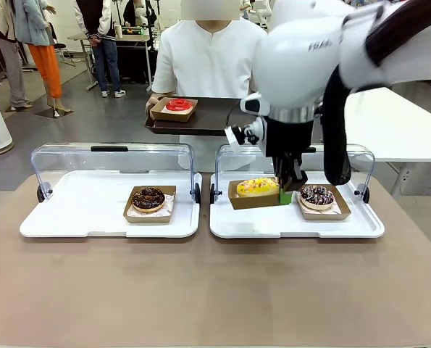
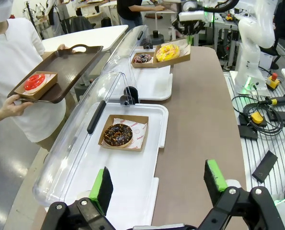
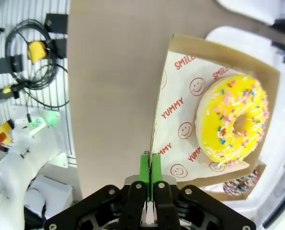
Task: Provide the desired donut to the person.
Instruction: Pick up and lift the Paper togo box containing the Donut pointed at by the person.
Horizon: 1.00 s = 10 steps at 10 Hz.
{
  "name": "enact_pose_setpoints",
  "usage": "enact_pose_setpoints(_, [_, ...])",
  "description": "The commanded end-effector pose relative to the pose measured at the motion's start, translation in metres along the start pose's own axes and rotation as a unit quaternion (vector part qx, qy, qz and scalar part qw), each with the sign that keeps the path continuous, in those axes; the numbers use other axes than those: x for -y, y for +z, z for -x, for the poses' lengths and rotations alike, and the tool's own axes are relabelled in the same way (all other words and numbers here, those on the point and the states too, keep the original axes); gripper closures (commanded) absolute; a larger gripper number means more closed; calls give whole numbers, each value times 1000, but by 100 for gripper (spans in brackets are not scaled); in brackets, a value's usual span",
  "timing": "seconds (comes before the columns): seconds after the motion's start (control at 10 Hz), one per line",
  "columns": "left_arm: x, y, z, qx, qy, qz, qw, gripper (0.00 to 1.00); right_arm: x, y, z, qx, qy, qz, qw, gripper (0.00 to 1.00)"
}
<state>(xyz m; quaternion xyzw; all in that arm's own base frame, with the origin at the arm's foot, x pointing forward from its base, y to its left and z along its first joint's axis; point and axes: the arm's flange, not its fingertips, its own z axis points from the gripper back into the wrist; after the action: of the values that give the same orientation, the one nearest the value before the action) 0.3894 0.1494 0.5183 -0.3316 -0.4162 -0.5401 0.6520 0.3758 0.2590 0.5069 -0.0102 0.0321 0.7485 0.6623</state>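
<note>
A yellow sprinkled donut (image 1: 257, 186) (image 3: 233, 120) lies in a cardboard box (image 3: 178, 86). My right gripper (image 1: 286, 190) (image 3: 150, 165) is shut on that box's edge and holds it slightly raised and tilted over the right white tray (image 1: 273, 221). The person (image 1: 208, 58) in a white shirt stands across the table, holding a dark tray (image 1: 215, 116) that carries a red donut (image 1: 179, 105) (image 2: 34, 81) in its box. My left gripper (image 2: 157, 177) hangs open off to the left of the left white tray (image 2: 132, 177), with nothing between its fingers.
A chocolate donut (image 1: 148, 198) (image 2: 117, 134) in a box sits on the left white tray (image 1: 77, 210). A chocolate sprinkled donut (image 1: 316, 196) sits boxed on the right tray beside the yellow one. Both clear lids (image 1: 114, 156) stand open behind the trays. The near table is bare brown.
</note>
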Motion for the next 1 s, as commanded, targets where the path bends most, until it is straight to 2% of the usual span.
enact_pose_setpoints(0.0, [-1, 1, -2, 10, -5, -4, 1000, 0, -14, 29, 0, 9, -5, 7, 1000, 100])
enact_pose_setpoints(0.3, [-1, 1, -2, 10, -5, -4, 1000, 0, -14, 87, -7, 18, -28, 14, 999, 100])
enact_pose_setpoints(0.5, [-1, 1, -2, 10, -5, -4, 1000, 0, 2, 93, 0, 30, -32, 7, 999, 100])
enact_pose_setpoints(0.6, [-1, 1, -2, 10, -5, -4, 1000, 0, -19, 92, -1, 13, -16, 27, 999, 100])
enact_pose_setpoints(0.9, [-1, 1, -2, 10, -5, -4, 1000, 0, -19, 92, -1, 13, -16, 27, 999, 100])
